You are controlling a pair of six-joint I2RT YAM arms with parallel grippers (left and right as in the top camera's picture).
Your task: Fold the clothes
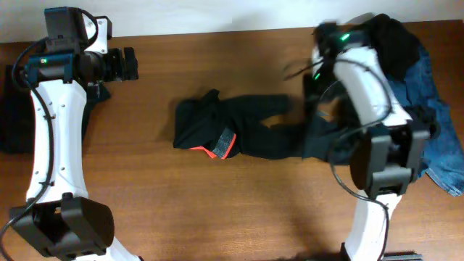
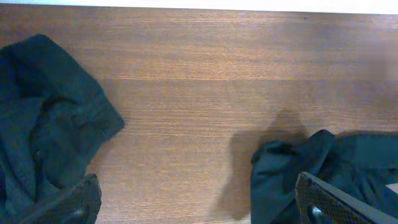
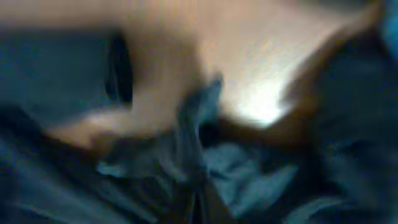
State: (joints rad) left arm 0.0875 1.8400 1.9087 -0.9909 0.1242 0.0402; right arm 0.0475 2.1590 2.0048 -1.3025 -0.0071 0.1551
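black trousers (image 1: 246, 130) lie centred on the counter (image 1: 217, 210), red-and-grey band (image 1: 223, 145) showing; blue jeans (image 1: 442, 152) heap far right; left end effector (image 1: 130, 64) gapes wide, right end effector (image 3: 196, 199) is closed tight amid dark fabric (view blurred)

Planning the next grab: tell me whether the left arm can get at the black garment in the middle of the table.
Probably yes. The left tool stands open, and only bare table lies between it and the black garment. The right arm is at the garment's far end.
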